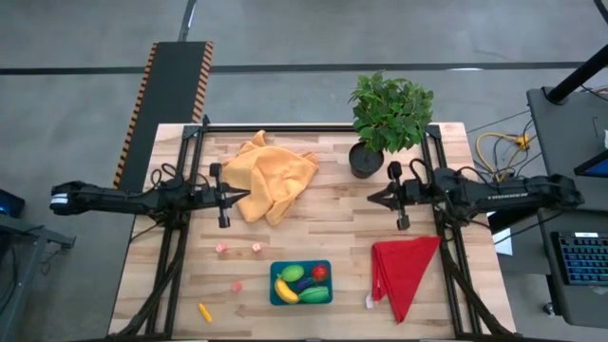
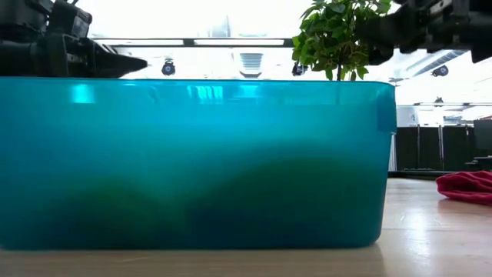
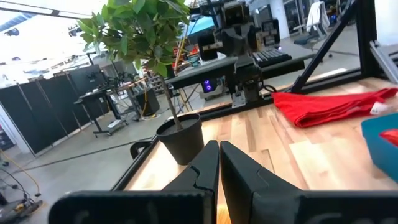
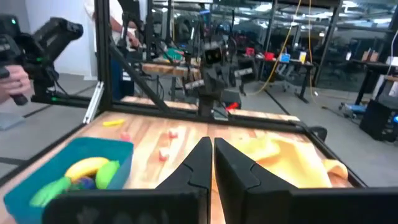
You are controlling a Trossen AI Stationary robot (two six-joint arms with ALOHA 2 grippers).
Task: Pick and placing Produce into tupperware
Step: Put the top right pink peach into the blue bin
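Above the counter we keep both grippers, left and right, empty with jaws pressed together; the tupperware holds most produce, a yellow stick outside.

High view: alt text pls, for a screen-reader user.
Teal tupperware at the table's near edge holds a banana, tomato and green pieces; a yellow stick and pink bits lie outside. Left gripper and right gripper hover shut, empty, mid-table.
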